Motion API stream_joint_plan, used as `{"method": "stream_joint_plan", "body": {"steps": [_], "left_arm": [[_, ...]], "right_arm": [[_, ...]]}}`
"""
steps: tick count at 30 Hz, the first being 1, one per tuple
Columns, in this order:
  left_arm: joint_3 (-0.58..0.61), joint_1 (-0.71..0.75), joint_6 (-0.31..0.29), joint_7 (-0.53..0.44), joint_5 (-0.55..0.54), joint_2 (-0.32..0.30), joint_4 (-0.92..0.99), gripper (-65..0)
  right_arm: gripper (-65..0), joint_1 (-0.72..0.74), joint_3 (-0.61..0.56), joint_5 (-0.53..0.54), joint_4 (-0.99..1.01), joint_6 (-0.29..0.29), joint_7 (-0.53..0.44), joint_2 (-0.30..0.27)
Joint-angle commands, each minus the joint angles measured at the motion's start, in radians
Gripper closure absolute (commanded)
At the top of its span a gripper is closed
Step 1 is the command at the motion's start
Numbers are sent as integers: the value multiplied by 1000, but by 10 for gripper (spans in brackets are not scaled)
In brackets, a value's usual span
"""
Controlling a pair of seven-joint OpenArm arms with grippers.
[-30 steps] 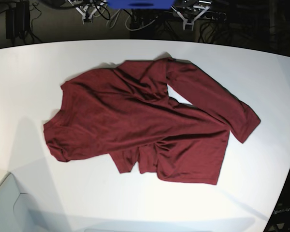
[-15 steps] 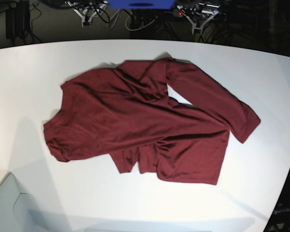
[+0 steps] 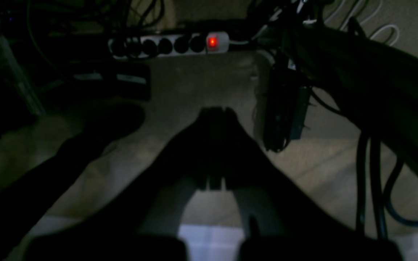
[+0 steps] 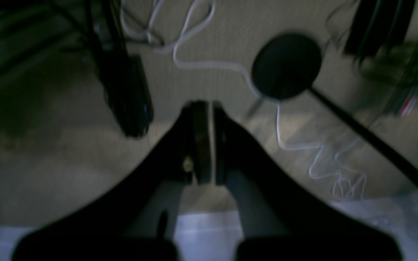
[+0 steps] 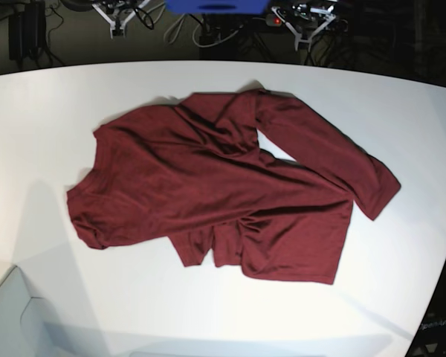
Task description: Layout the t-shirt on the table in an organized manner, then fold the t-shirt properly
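The dark maroon t-shirt (image 5: 223,193) lies rumpled in the middle of the white table (image 5: 44,111), with one long sleeve (image 5: 327,156) stretched toward the right and its lower part bunched near the front. Both arms are drawn back beyond the table's far edge, well away from the shirt. In the base view my left gripper (image 5: 303,30) is at the top right and my right gripper (image 5: 117,22) at the top left. The left wrist view shows my left gripper (image 3: 216,116) shut and empty over the floor. In the right wrist view my right gripper (image 4: 204,108) is shut too, holding nothing.
Behind the table are a power strip (image 3: 172,45) with a red light, dark cables (image 3: 368,181), a white cord (image 4: 296,145) and a round black base (image 4: 285,65). A blue object (image 5: 215,6) sits at the far middle. A pale box edge (image 5: 15,320) shows front left.
The two gripper tips beyond the far edge have shifted slightly outward, the one at top left more so. The t-shirt has not moved.
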State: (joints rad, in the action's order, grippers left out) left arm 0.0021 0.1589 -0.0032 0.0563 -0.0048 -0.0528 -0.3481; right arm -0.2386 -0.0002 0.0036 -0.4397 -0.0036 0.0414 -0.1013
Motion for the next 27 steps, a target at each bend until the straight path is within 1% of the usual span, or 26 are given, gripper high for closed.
{"method": "stream_joint_plan", "body": {"steps": [1, 4, 6, 9, 12, 14, 17, 19, 25, 27], "left_arm": [[-1, 49, 1, 1, -2, -17, -70, -1], [-1, 184, 6, 7, -4, -31, -285, -1], [-1, 258, 6, 9, -4, -35, -403, -1], [-1, 373, 6, 9, -4, -61, -595, -1], [-1, 476, 6, 9, -4, -86, -790, -1], [-1, 532, 6, 9, -4, -101, -909, -1], [-1, 589, 7, 10, -4, -112, -1075, -1], [-3, 618, 7, 10, -4, -117, -1182, -1], [-3, 670, 7, 10, -2, -117, -1368, -1], [-3, 678, 7, 10, -2, -117, -1417, -1]], "right_arm": [[0, -49, 1, -1, -66, 7, -2, 1], [0, -169, 1, -1, -261, 7, -2, -1], [0, -229, 1, -1, -354, 7, 1, -10], [0, -316, 2, 0, -497, 7, 1, -15], [0, -396, 4, 2, -626, 7, 1, -53], [0, -431, 4, 2, -697, 7, 1, -68], [0, -466, 6, 2, -796, 7, 1, -100], [0, -491, 30, 2, -875, 7, -2, -116], [0, -554, 148, 2, -1092, 9, -4, -114], [0, -569, 171, 2, -1166, 9, -4, -113]]}}
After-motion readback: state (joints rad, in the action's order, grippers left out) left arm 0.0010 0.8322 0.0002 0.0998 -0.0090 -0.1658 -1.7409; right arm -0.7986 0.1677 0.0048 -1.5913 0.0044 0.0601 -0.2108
